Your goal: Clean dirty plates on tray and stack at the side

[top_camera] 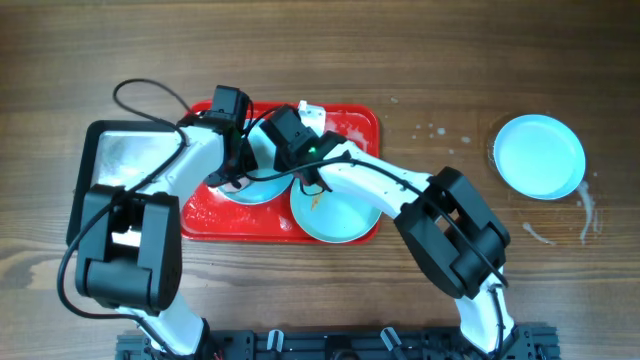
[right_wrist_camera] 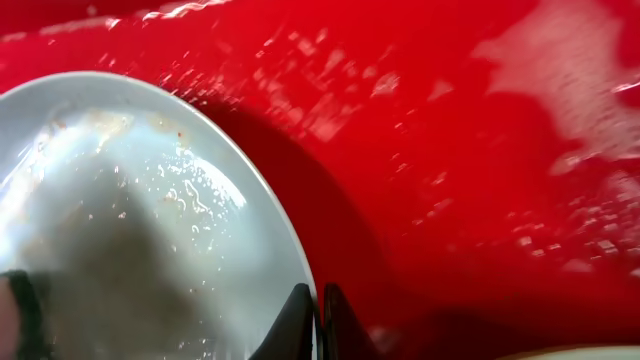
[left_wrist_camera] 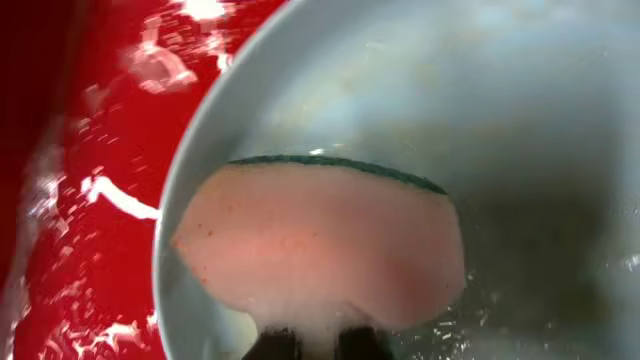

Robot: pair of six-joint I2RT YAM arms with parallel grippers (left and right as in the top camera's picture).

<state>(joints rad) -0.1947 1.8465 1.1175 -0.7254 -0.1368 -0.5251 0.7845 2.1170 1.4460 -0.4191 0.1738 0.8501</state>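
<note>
Left gripper (left_wrist_camera: 315, 342): clamped on a pink sponge (left_wrist_camera: 320, 250) with a green scrub edge, only the two dark fingertips (left_wrist_camera: 272, 345) showing under it. The sponge sits flat against the inside of the far plate (left_wrist_camera: 520, 100), near its left rim.

Right gripper (right_wrist_camera: 318, 322): jaws narrow, pinching that same plate's rim on its right side. The plate surface is wet and beaded, with faint orange-brown smears toward its far edge in the right wrist view.

In the overhead view both arms meet over the far plate (top_camera: 262, 182), which lies mid-tray on the red tray (top_camera: 355, 125). The tray floor is wet and glossy.

Near plate (top_camera: 335, 212): just right of and nearer than the far plate. It overhangs the tray's near right edge and has a small orange speck inside.

Right plate (top_camera: 540, 155): alone on the wooden table (top_camera: 450, 60), well right of the tray. It looks clean, with pale wet streaks (top_camera: 585, 215) beside it.

Metal tray (top_camera: 125, 150): left of the red tray, partly under the left arm.
</note>
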